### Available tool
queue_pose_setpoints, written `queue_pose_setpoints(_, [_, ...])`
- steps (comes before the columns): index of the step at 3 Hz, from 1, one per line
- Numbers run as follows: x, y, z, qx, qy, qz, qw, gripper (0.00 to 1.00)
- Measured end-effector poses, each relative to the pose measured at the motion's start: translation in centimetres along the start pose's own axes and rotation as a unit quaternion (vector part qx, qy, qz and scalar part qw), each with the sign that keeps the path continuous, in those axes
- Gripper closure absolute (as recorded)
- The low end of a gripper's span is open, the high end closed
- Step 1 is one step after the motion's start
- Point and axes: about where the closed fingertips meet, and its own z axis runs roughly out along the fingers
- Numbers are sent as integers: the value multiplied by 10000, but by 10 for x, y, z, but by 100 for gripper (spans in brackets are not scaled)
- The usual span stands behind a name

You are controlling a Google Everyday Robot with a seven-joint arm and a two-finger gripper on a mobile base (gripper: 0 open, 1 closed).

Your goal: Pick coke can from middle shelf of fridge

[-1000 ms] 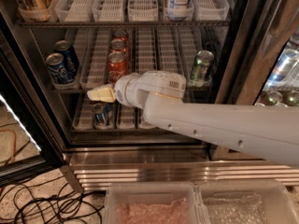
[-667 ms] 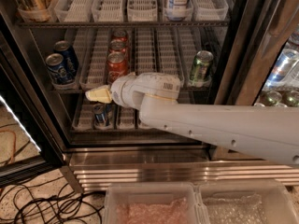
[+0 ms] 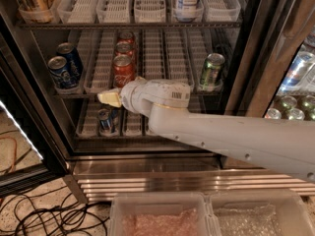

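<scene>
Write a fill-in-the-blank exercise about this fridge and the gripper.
The front coke can stands on the ___ shelf of the fridge.
The gripper is at that shelf's ___ edge, below this can.
Two blue cans stand to its ___.
The green can stands to its ___.
Missing words: middle, front, left, right.

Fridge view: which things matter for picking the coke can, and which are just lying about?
Job: coke can; middle shelf; fridge; gripper at the shelf's front edge, below-left of the can.
Lying about: blue cans; green can; floor cables.

Mid shelf (image 3: pixel 173 58): 3 cokes (image 3: pixel 123 70); 2 blue (image 3: pixel 58 72); 1 green (image 3: pixel 211 69)
</scene>
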Motion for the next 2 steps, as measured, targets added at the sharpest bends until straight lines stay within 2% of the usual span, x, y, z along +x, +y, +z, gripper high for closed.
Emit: queue_pose_setpoints(2, [-15, -12, 9, 142, -275, -191, 9993, 16])
